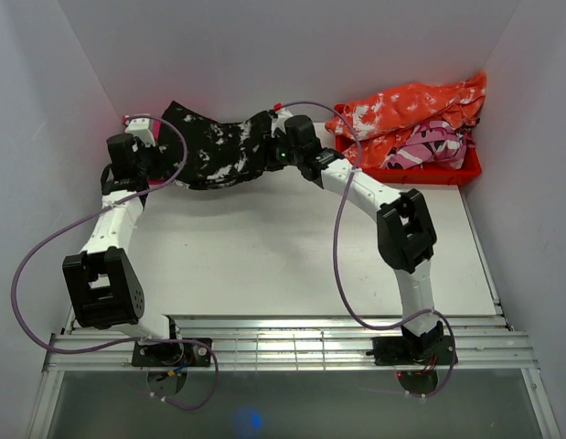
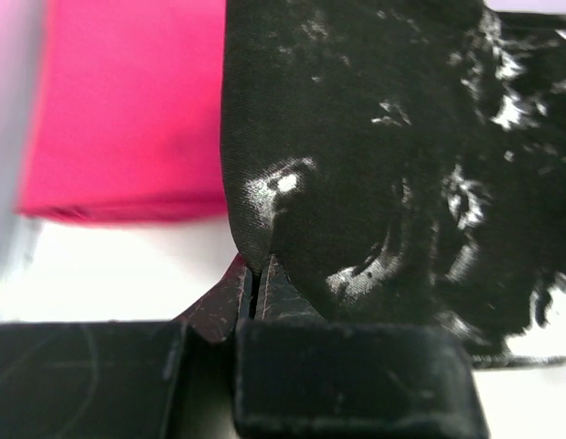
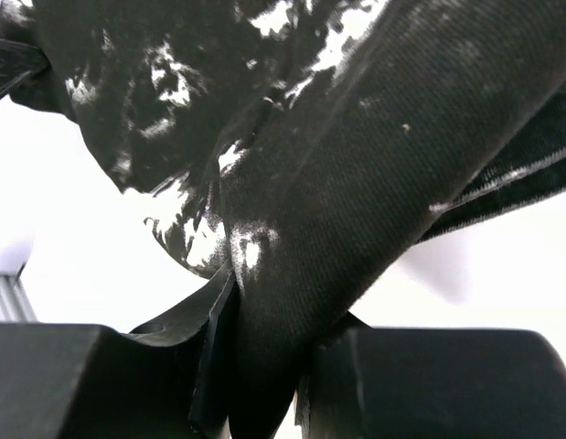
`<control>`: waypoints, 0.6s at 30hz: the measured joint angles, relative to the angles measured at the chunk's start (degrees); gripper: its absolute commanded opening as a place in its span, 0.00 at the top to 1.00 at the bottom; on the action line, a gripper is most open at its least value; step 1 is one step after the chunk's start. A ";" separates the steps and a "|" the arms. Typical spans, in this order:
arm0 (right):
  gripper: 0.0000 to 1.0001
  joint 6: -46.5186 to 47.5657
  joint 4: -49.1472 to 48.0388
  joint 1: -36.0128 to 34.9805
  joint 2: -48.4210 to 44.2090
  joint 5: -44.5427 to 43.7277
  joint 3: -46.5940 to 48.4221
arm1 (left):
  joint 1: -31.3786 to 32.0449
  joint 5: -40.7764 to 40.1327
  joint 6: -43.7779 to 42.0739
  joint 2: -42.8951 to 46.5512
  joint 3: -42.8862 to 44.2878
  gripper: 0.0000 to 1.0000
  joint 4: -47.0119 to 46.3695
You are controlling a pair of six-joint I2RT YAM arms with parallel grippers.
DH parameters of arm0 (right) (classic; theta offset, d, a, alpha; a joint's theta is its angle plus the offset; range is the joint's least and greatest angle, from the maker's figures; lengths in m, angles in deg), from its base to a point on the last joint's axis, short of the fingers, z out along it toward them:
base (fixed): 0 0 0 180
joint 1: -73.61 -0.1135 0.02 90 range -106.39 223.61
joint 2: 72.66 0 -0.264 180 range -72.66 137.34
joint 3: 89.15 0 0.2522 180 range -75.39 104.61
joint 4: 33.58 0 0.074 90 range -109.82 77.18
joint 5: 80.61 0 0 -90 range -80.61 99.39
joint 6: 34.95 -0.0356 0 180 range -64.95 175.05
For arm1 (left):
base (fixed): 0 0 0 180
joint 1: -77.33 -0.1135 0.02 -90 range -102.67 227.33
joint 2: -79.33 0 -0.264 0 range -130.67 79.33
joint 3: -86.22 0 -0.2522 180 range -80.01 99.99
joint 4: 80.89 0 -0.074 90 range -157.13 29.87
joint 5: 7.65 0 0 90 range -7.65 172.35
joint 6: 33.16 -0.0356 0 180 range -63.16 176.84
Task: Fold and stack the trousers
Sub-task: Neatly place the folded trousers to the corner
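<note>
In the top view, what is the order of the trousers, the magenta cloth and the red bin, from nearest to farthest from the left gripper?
1. Trousers: pinched in the left gripper itself.
2. Magenta cloth: just beside the gripper, at the far left.
3. Red bin: in the far right corner, across the whole scene.

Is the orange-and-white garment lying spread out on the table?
No, the orange-and-white garment is heaped in the red bin at the far right of the table.
</note>
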 measured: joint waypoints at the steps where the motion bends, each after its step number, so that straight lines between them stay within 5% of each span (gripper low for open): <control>1: 0.92 0.50 -0.79 -0.37 1.55 -0.24 2.25 | -1.18 -0.09 0.04 -0.35 0.39 1.00 -1.62; 8: 0.92 3.76 -7.15 -3.58 15.65 -2.97 19.82 | -7.98 -0.17 3.10 -5.07 2.47 1.00 -14.19; 18: 0.92 12.57 -28.30 -7.93 38.42 -11.87 38.01 | -15.80 2.80 10.62 -16.26 0.50 1.00 -34.99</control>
